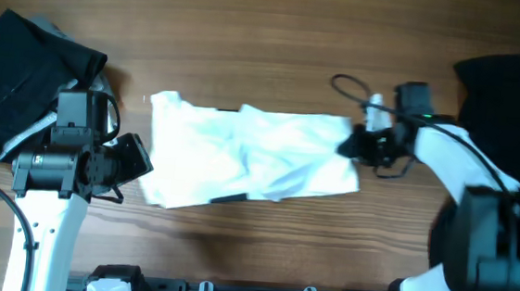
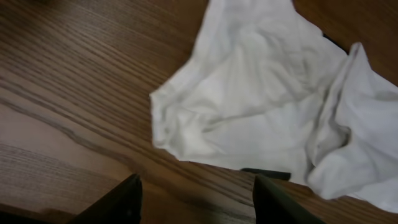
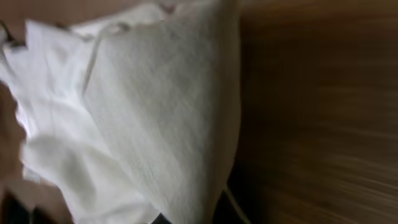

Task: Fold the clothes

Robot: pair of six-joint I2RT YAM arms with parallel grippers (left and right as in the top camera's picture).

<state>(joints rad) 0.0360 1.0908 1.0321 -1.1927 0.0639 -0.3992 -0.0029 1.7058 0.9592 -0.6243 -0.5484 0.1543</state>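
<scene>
**R tool closed on shirt's right edge; L tool open off the left corner**

The right tool (image 1: 360,144) is sitting fully closed at the right-hand edge of the white T-shirt (image 1: 250,159). In its wrist view, cloth is filling most of the pic and rising toward the camera. So it looks to be pinching that edge, tho the fingers themselves aren't showing there.

The left tool (image 2: 196,200) is hanging partly open w/ nothing betw. its tips. It is hovering over bare worktop (image 1: 250,33), just short of the shirt's left corner.

The shirt is lying crumpled mid-worktop, its long axis running left–right, i.e. from one tool to the other. Each arm is nearer its own end. The cloth is lying to the robot's right of the left tool and to the robot's left of the right one.

Judgement: the next move is prob. turning on that axis, w/ the held right end going along it and the left corner not yet gripped.

A black garment (image 1: 14,80) is lying off the left end and another dark garment (image 1: 511,91) off the right, both apart from the shirt.
</scene>
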